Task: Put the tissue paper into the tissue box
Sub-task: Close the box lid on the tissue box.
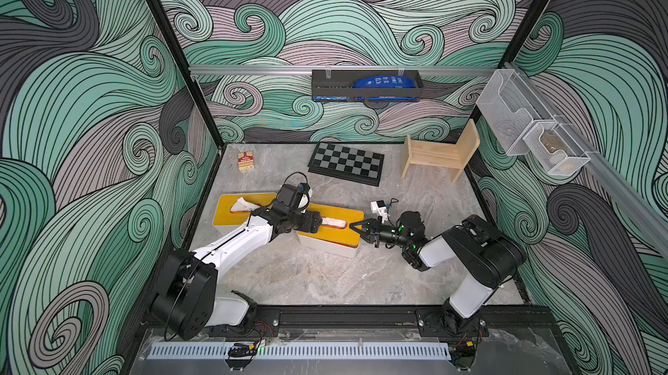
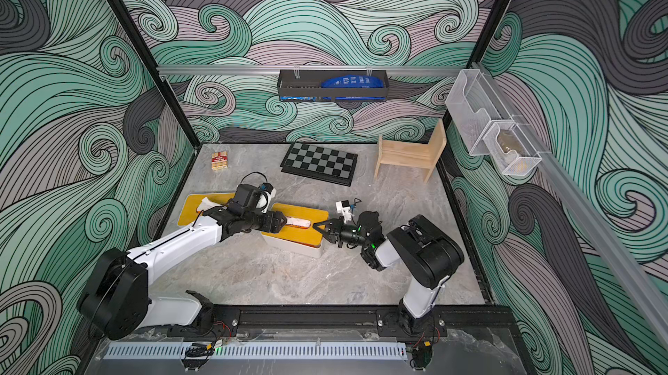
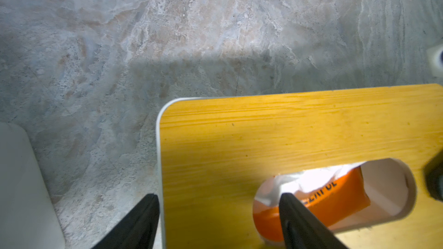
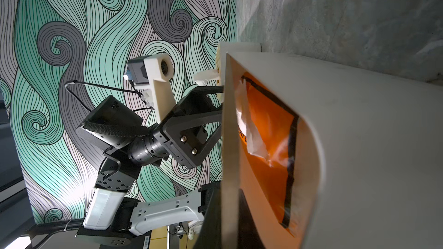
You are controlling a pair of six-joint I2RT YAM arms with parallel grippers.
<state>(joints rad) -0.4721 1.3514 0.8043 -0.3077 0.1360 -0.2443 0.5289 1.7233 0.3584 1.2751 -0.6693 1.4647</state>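
A white tissue box with a yellow wooden lid (image 1: 343, 236) (image 2: 298, 237) stands mid-table. White tissue paper (image 1: 334, 223) (image 2: 300, 224) shows through the lid's slot, on top of an orange pack (image 3: 335, 199). My left gripper (image 1: 318, 221) (image 3: 219, 211) is open over the lid's left end; one finger (image 3: 139, 221) hangs off the lid's edge and the other is in the slot. My right gripper (image 1: 352, 226) (image 4: 230, 211) is shut on the lid's right edge (image 4: 230, 139). There the lid is raised a little off the box wall (image 4: 359, 139), and the pack (image 4: 268, 127) shows inside.
A second yellow-lidded box (image 1: 227, 216) with tissue (image 1: 245, 205) sticking out sits left of the left wrist. At the back lie a card pack (image 1: 245, 160), a chessboard (image 1: 346, 163) and a wooden stand (image 1: 441, 152). A black shelf (image 1: 365, 95) and wire baskets (image 1: 524, 127) hang on the walls.
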